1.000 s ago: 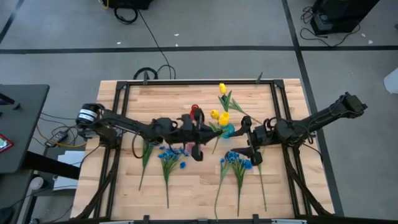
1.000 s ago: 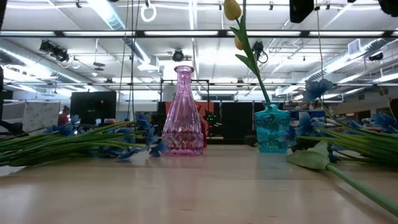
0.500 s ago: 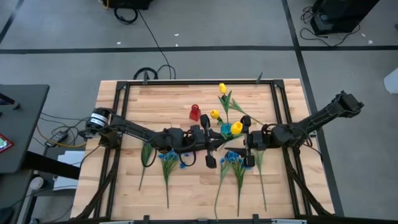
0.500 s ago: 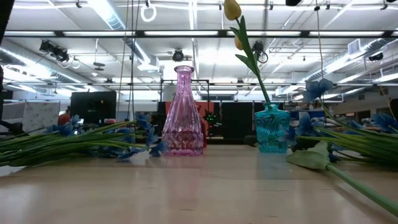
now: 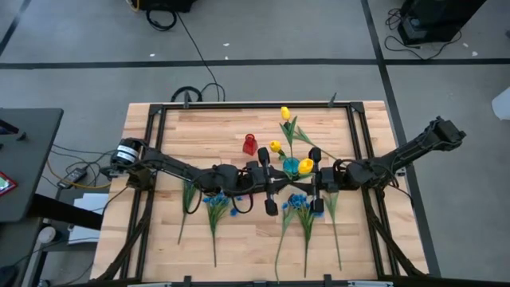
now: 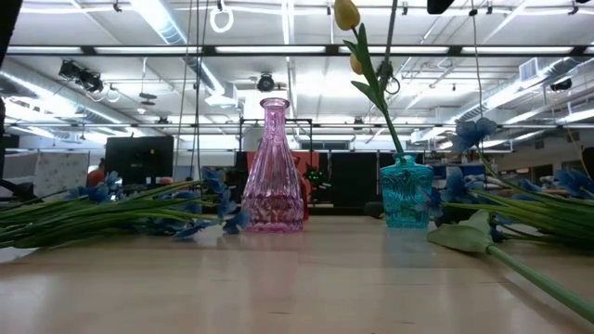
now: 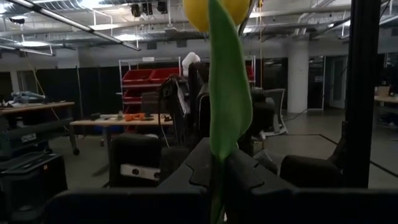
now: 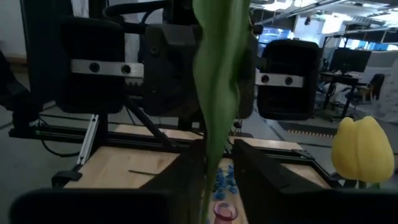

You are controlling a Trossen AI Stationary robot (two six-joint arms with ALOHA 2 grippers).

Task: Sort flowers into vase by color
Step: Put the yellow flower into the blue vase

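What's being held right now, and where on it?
The left gripper is shut on a yellow tulip, on its green stem below the bud. The right gripper is at that stem too; its grip cannot be told.

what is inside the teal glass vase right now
The teal glass vase holds green stems of yellow tulip buds, standing up and leaning. How many stems sit inside cannot be counted; the patterned glass hides them.

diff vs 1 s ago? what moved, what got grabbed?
Both arms shifted only slightly. The left claw stayed shut on the yellow tulip, carrying it over the teal vase. The right claw is still closing on the same stem, a handover. Unchanged: pink vase, tulips already in the teal vase, blue flowers on the table.
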